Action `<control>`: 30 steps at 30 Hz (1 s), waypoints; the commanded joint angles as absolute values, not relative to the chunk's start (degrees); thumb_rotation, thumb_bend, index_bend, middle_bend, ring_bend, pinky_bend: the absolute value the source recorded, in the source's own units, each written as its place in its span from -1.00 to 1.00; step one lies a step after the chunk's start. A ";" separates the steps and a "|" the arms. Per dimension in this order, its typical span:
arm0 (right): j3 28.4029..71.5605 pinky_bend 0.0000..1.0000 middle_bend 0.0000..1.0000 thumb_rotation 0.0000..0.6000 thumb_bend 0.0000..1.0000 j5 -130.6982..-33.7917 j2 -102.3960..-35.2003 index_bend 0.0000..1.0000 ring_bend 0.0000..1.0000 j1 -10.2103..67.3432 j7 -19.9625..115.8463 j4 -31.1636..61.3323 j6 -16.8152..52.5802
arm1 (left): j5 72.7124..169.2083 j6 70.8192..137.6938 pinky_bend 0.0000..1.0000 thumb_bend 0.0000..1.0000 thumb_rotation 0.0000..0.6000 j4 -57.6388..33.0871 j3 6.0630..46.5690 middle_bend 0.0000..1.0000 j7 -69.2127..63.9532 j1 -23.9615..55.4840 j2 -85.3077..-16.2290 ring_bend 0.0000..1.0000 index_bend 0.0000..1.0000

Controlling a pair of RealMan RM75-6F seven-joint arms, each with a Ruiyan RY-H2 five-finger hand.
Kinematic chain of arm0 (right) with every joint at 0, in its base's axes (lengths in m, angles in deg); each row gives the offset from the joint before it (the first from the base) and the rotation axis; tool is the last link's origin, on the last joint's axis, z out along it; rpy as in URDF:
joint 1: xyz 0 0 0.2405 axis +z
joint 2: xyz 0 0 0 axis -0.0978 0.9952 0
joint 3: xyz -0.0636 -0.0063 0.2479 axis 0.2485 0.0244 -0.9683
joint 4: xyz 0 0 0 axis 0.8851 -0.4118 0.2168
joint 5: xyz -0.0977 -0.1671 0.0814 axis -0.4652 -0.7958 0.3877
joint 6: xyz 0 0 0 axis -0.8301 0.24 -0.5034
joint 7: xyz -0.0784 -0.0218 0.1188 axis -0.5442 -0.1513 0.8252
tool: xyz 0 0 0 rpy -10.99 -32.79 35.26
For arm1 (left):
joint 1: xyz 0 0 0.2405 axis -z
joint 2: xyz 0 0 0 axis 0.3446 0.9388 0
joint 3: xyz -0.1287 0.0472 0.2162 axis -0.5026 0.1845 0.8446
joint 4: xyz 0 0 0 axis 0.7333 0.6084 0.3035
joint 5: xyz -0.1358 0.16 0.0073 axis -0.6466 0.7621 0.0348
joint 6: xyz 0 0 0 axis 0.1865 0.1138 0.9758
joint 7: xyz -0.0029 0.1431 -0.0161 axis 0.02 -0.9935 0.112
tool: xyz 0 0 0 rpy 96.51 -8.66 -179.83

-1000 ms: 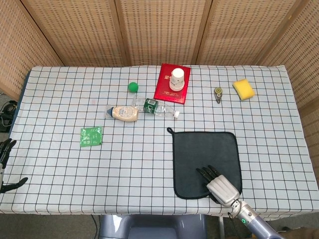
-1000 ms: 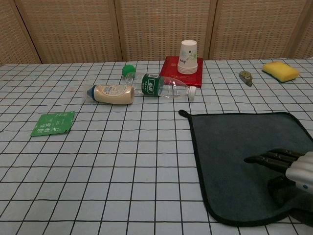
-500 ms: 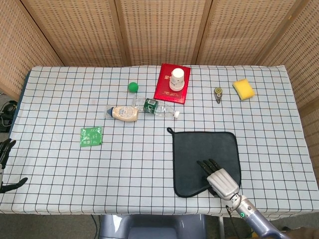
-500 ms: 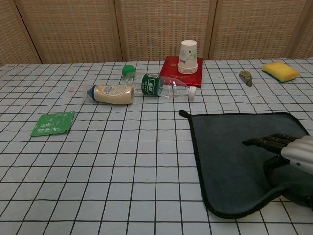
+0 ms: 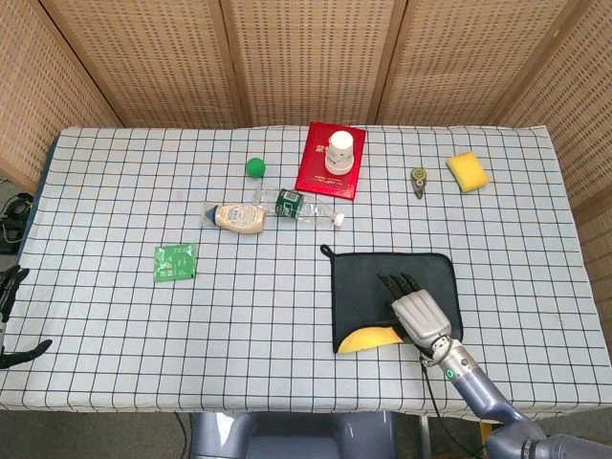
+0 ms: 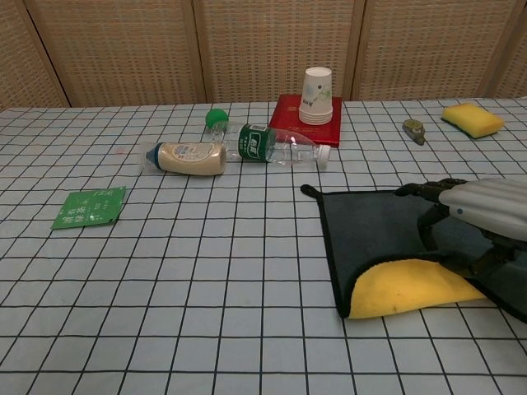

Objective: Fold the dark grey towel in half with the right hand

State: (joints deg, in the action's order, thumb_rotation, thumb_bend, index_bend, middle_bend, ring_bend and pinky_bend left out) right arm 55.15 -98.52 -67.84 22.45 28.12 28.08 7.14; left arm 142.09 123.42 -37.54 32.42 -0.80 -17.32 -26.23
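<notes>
The dark grey towel [image 5: 368, 287] [image 6: 370, 230] lies on the checked table at the front right. Its near edge is lifted and turned over toward the back, showing a yellow underside [image 5: 365, 338] [image 6: 408, 290]. My right hand [image 5: 417, 312] [image 6: 473, 216] grips that raised near edge above the towel, fingers pointing away from me toward the towel's far side. A small loop sticks out at the towel's far left corner [image 5: 325, 251]. My left hand [image 5: 11, 320] hangs off the table's left edge, fingers apart, holding nothing.
Behind the towel lie a clear bottle [image 5: 304, 207], a beige bottle [image 5: 237, 217], a green ball [image 5: 254, 166], and a red box [image 5: 330, 161] with paper cups [image 6: 317, 95]. A green packet [image 5: 176, 261] is left; a yellow sponge [image 5: 467, 170] and small tool [image 5: 418, 178] far right.
My right hand has lifted the towel's near edge and carried it toward the back; the yellow underside now shows and the towel's visible footprint has shortened.
</notes>
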 commanded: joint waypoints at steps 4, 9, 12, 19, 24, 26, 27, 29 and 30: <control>51.92 -1.00 -1.00 1.00 0.23 -91.41 -70.56 0.19 -1.00 25.69 23.33 25.39 4.40 | 141.74 122.98 -1.00 -1.00 1.00 -37.13 32.20 -1.00 -0.07 -17.05 -26.26 -1.00 -1.00; 50.50 -1.00 -1.00 1.00 0.23 -87.06 -72.55 0.20 -1.00 27.59 21.40 22.72 3.53 | 140.99 122.21 -1.00 -1.00 1.00 -36.75 32.00 -1.00 0.37 -16.76 -26.27 -1.00 -1.00; 50.09 -1.00 -1.00 1.00 0.23 -85.45 -73.28 0.20 -1.00 28.41 20.79 21.42 3.30 | 140.63 121.79 -1.00 -1.00 1.00 -36.55 31.92 -1.00 0.40 -16.59 -26.34 -1.00 -1.00; 49.74 -1.00 -1.00 1.00 0.23 -83.07 -74.72 0.21 -1.00 29.93 20.08 18.84 3.06 | 139.72 120.80 -1.00 -1.00 1.00 -36.16 31.73 -1.00 0.31 -16.17 -26.55 -1.00 -1.00; 49.54 -1.00 -1.00 1.00 0.23 -82.63 -75.19 0.21 -1.00 30.87 20.34 17.97 3.32 | 139.33 120.43 -1.00 -1.00 1.00 -36.09 31.65 -1.00 0.15 -15.99 -26.64 -1.00 -1.00; 49.60 -1.00 -1.00 1.00 0.23 -82.66 -75.33 0.21 -1.00 31.22 20.28 17.58 3.38 | 139.25 120.41 -1.00 -1.00 1.00 -36.10 31.64 -1.00 0.09 -15.98 -26.67 -1.00 -1.00; 49.67 -1.00 -1.00 1.00 0.23 -82.70 -75.37 0.22 -1.00 31.35 20.23 17.44 3.39 | 139.23 120.40 -1.00 -1.00 1.00 -36.10 31.64 -1.00 0.07 -15.98 -26.68 -1.00 -1.00; 49.89 -1.00 -1.00 1.00 0.23 -82.96 -75.53 0.22 -1.00 31.86 19.55 16.86 3.48 | 139.19 120.31 -1.00 -1.00 1.00 -36.09 31.66 -1.00 -0.06 -15.93 -26.73 -1.00 -1.00; 49.94 -1.00 -1.00 1.00 0.23 -82.99 -75.70 0.23 -1.00 32.09 19.22 16.52 3.64 | 139.15 120.24 -1.00 -1.00 1.00 -36.09 31.68 -1.00 -0.12 -15.90 -26.76 -1.00 -1.00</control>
State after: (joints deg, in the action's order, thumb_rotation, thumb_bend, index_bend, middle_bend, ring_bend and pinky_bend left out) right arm 49.82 -82.88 -75.52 31.80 19.58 16.88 3.49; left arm 139.15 120.24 -36.09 31.67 -0.11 -15.91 -26.75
